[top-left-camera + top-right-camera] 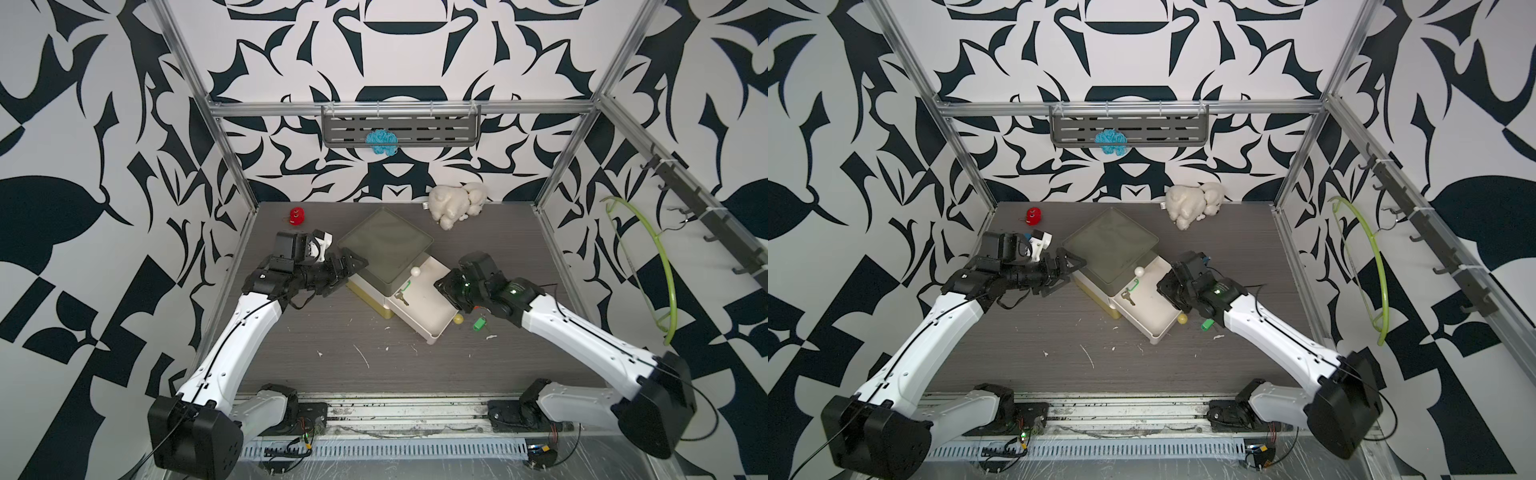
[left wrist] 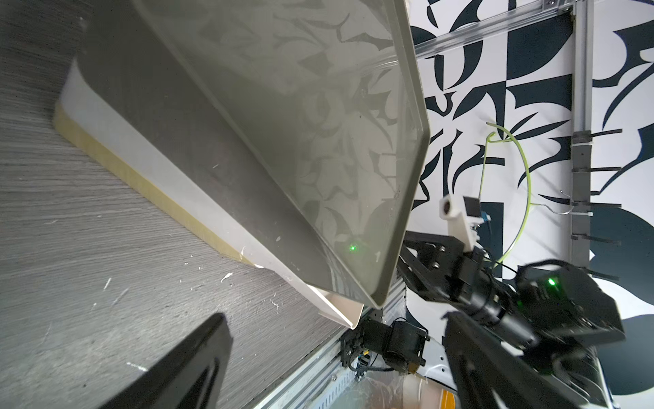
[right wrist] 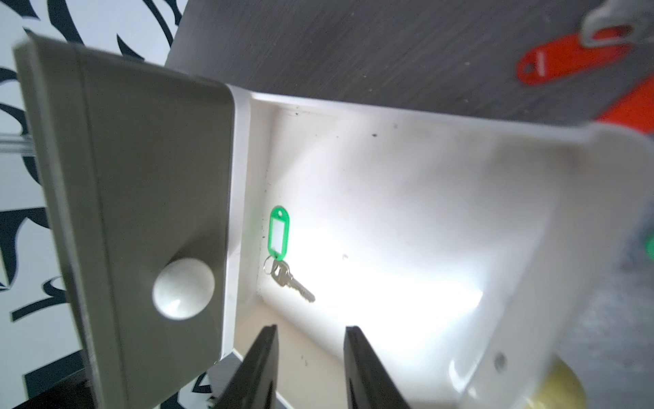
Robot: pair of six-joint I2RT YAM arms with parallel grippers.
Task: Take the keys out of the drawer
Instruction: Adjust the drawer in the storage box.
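Drawer (image 3: 424,170) | green-tagged key (image 3: 283,262) inside; red tag (image 3: 559,65) partly hidden | right tool (image 3: 310,328) parted, empty | left tool (image 1: 352,272) spread, empty

In a top view I see one key (image 1: 401,296) lying in the pulled-out drawer (image 1: 440,330) mid-frame, and another key (image 1: 479,323) on the table (image 1: 332,353) just right of it.

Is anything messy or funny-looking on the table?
Yes. The drawer box sits crooked on the table, drawer pulled out with one green-tagged key inside. Another green tag lies beside it, and white scraps litter the tabletop.
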